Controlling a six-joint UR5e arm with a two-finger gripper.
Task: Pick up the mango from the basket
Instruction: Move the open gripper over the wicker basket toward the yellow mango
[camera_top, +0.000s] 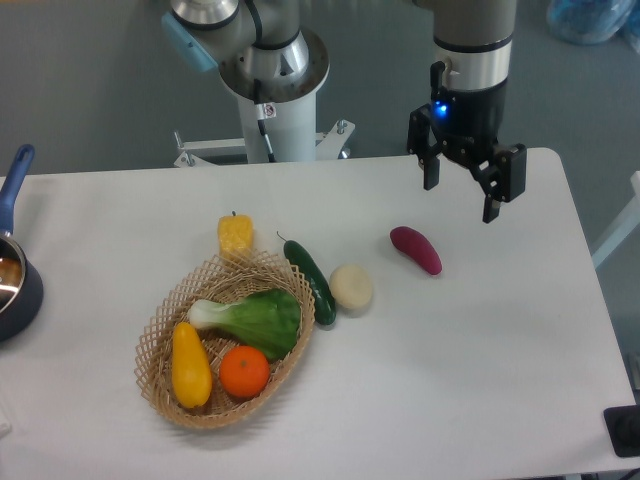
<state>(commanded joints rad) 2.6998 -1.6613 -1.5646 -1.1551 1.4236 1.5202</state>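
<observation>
The mango (190, 365), a glossy yellow-orange oval, lies in the left part of the tan wicker basket (167, 311) at the front left of the table. Beside it in the basket are a round orange fruit (244, 371) and a leafy green vegetable (256, 318). My gripper (462, 196) hangs open and empty above the table's back right, far from the basket, with its fingers pointing down.
A yellow bell pepper (235, 236) sits just behind the basket. A dark green cucumber (311, 281), a cream round item (351, 287) and a purple eggplant (416, 249) lie right of it. A blue-handled pot (14, 270) stands at the left edge. The arm's base (272, 85) is behind.
</observation>
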